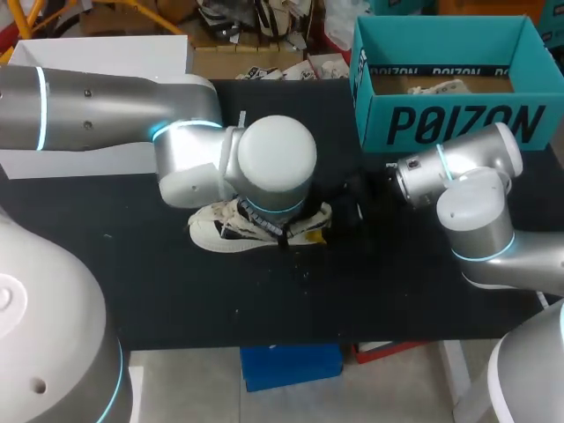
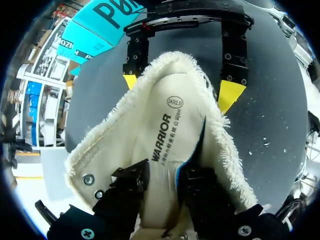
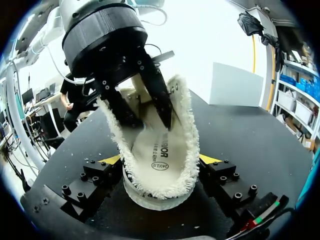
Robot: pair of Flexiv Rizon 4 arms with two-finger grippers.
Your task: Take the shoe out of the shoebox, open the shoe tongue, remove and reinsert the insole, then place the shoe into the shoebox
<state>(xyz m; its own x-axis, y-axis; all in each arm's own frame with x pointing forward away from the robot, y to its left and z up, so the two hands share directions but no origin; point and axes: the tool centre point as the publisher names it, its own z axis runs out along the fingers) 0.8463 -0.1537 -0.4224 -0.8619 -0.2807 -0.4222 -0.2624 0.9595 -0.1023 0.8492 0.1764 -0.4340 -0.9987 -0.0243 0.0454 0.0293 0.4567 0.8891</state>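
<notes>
The left gripper (image 2: 164, 171) was sunk from above into the mouth of the shoe (image 1: 220, 233), straddling the insole (image 2: 161, 125) near the forefoot. Whether it actually pinched the insole could not be told. From there the insole ran lengthwise away from it toward the heel, so any pull would, I judge, have to follow that axis up and out, and the left arm was plainly the one placed for it. One long edge of the insole stood lifted, showing a blue underside; the rest lay flat, pale with printed marks. The shoe around it was cream, with a shaggy fleece lining, metal eyelets and pale laces. It lay on its sole in the middle of the black table (image 1: 176, 291), toe toward the robot's left. The right gripper (image 3: 161, 160) clamped the heel from both sides with its yellow tips. The teal shoebox (image 1: 458, 123) stood open, well apart at the far right.
</notes>
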